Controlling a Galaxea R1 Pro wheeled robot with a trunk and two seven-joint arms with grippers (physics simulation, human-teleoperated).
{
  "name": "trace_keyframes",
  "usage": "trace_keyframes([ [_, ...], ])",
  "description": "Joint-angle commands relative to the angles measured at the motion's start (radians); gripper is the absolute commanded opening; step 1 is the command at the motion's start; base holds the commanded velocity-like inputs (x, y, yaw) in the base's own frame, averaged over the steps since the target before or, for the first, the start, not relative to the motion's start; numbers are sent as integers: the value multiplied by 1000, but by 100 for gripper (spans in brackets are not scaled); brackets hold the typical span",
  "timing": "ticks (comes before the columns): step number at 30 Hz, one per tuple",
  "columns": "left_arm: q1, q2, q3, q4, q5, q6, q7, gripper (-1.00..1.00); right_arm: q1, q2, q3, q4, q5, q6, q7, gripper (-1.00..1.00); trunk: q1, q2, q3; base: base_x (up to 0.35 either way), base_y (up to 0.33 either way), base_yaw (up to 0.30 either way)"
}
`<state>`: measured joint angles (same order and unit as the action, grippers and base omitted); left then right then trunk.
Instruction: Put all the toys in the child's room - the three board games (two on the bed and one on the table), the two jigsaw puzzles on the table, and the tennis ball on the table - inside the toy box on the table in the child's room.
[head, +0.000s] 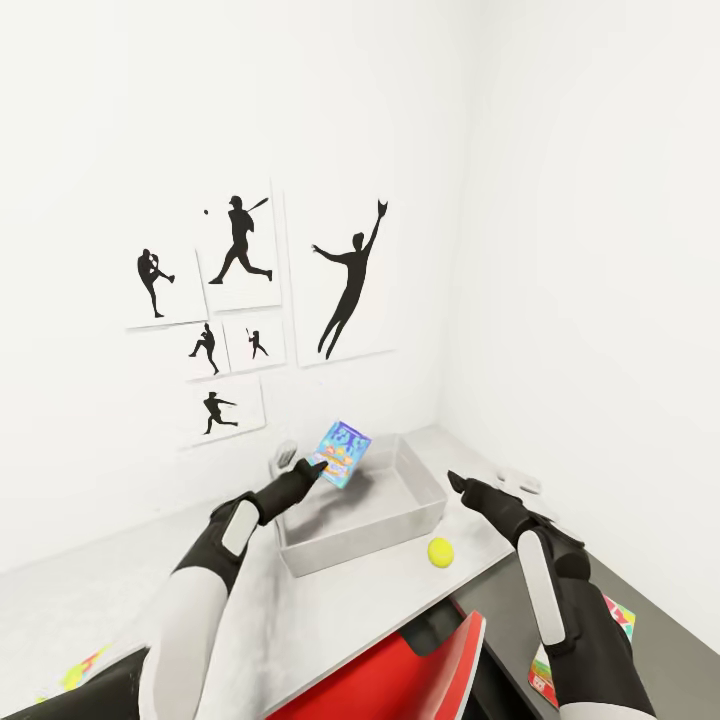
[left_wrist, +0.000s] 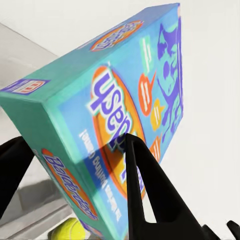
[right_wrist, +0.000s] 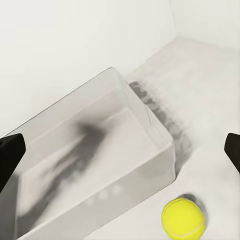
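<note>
One blue cartoon board game (head: 341, 453) is pinched between the left fingers (left_wrist: 145, 185), tilted above the toy box (head: 420, 500), whose inside is free. Beside the box's near wall lies the tennis ball (head: 440, 551), close to the counter (head: 330, 620) edge. Right fingers (right_wrist: 10, 155) are spread, hovering nearby.

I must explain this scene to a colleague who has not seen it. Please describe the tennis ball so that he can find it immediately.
Start at the pale table below the wall pictures of baseball players. On it stands the light-grey toy box. The tennis ball lies on the tabletop just outside the box's front wall, near the table edge; it is the only round, bright yellow thing there.
</note>
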<state>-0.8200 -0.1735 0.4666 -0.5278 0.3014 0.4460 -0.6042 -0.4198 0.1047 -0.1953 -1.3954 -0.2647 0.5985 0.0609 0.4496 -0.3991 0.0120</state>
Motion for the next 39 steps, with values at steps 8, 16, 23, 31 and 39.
trace_keyframes([
  [8,-1,-1,2,125,5,-202,127,-100,0,1,-3,-22,1,6,6,100,0,-1,0,0,0,0],
  [16,-2,-1,1,175,5,-271,256,-100,26,2,5,-72,1,7,7,100,0,-1,0,0,0,0],
  [23,-2,-1,1,194,9,-270,261,-100,40,3,5,-88,1,7,7,100,0,-1,0,0,0,0],
  [31,-1,-1,2,205,23,-268,234,-100,41,3,1,-86,1,4,7,100,0,-1,0,0,0,0],
  [39,-1,-1,6,206,122,-266,167,-100,41,3,2,-82,1,1,7,100,0,-1,0,0,0,0],
])
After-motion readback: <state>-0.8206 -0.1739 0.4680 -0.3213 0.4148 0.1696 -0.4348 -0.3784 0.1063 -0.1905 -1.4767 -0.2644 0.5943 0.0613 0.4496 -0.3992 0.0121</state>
